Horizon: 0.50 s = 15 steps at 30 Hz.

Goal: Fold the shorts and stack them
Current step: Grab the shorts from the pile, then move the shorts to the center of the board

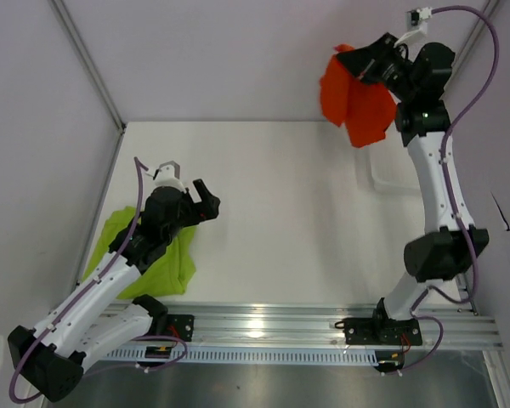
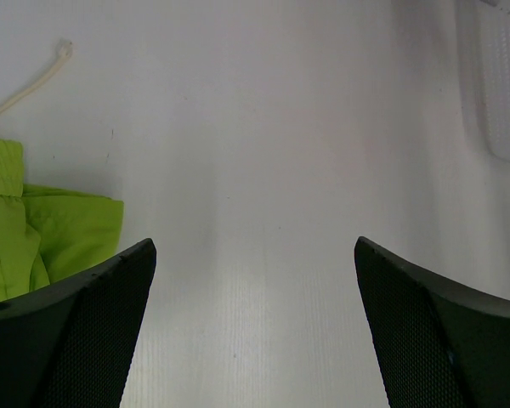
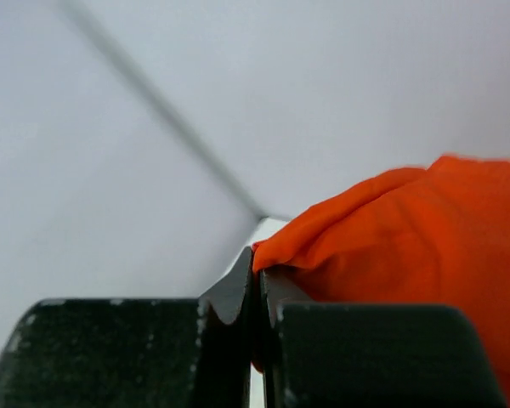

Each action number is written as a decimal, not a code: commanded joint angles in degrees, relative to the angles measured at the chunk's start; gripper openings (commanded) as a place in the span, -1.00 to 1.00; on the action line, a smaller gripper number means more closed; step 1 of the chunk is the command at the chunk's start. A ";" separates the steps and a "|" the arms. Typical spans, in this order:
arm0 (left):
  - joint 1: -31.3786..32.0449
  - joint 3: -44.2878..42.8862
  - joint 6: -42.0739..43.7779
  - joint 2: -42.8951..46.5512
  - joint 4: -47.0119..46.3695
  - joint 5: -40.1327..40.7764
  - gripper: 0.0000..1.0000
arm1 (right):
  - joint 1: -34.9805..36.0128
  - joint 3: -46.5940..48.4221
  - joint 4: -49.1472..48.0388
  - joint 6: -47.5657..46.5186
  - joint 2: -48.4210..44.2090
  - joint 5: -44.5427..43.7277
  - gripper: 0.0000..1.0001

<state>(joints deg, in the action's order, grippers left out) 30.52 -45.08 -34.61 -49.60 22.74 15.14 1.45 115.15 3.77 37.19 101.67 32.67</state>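
Note:
The lime green shorts (image 1: pixel 157 255) lie crumpled on the table at the near left, partly under my left arm; they also show at the left edge of the left wrist view (image 2: pixel 42 238). My left gripper (image 1: pixel 206 202) is open and empty, just right of them. My right gripper (image 1: pixel 357 61) is raised high at the far right, shut on an edge of the orange-red shorts (image 1: pixel 357 102), which hang in the air. In the right wrist view the orange-red shorts (image 3: pixel 408 246) bunch from the closed jaws of the right gripper (image 3: pixel 259 276).
A white basket's rim (image 1: pixel 382 180) shows on the table at the right, under the right arm; its mesh appears in the left wrist view (image 2: pixel 497 76). A pale drawstring (image 2: pixel 30 89) lies on the table. Walls close the back and sides.

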 commanded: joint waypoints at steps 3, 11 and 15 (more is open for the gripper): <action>0.41 -1.15 0.24 2.93 1.51 2.62 0.98 | 7.33 -14.14 -1.04 -4.85 -18.40 8.47 -1.00; 0.42 -2.38 1.04 5.39 3.18 4.46 0.98 | 11.11 -21.89 6.69 -5.29 -23.36 8.99 -0.93; 0.41 -2.20 1.39 5.57 2.48 4.73 0.98 | 12.87 -25.25 10.63 -4.66 -17.23 3.90 -0.28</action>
<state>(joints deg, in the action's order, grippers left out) 30.65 -45.12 -34.41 -44.60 25.85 18.15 13.32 90.72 9.04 32.64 78.48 40.29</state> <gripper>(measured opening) 0.990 0.246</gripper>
